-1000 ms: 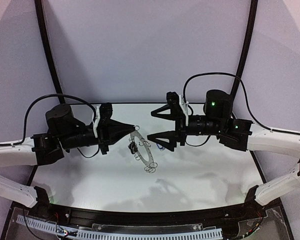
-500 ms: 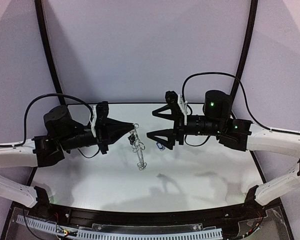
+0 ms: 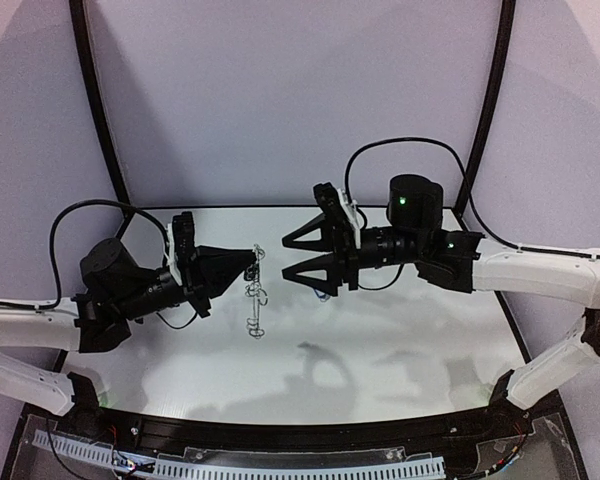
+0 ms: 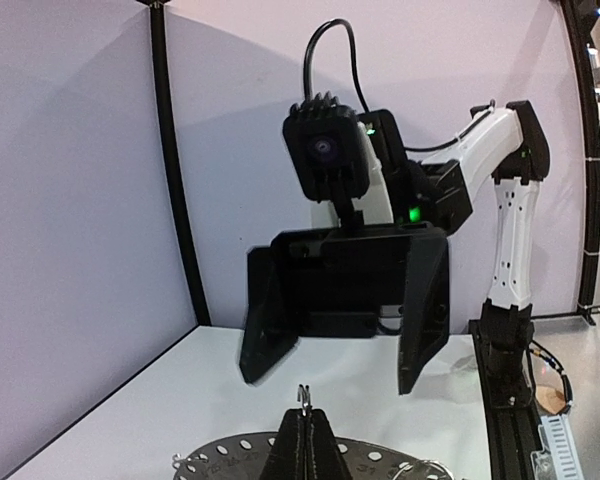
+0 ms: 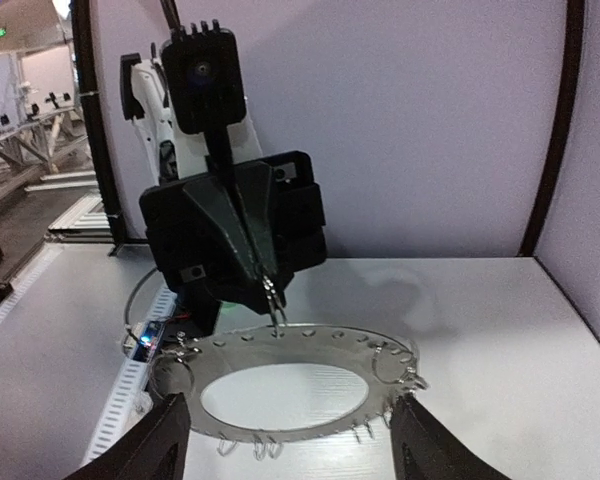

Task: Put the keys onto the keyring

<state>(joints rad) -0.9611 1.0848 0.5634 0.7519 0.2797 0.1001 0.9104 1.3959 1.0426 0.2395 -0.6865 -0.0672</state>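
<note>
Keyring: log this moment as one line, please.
left gripper: jaws shut on rim loop | keyring: hanging from it | right gripper: jaws open, facing keyring, not touching

We see a grey keyring (image 5: 310, 345), hole-dotted, with silver loops. Left gripper (image 3: 248, 258) and right gripper (image 3: 290, 262) are black.

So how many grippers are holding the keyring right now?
1: the left gripper, shut on a wire loop on the keyring. The right gripper is open just beside it, apparently not touching.
</note>
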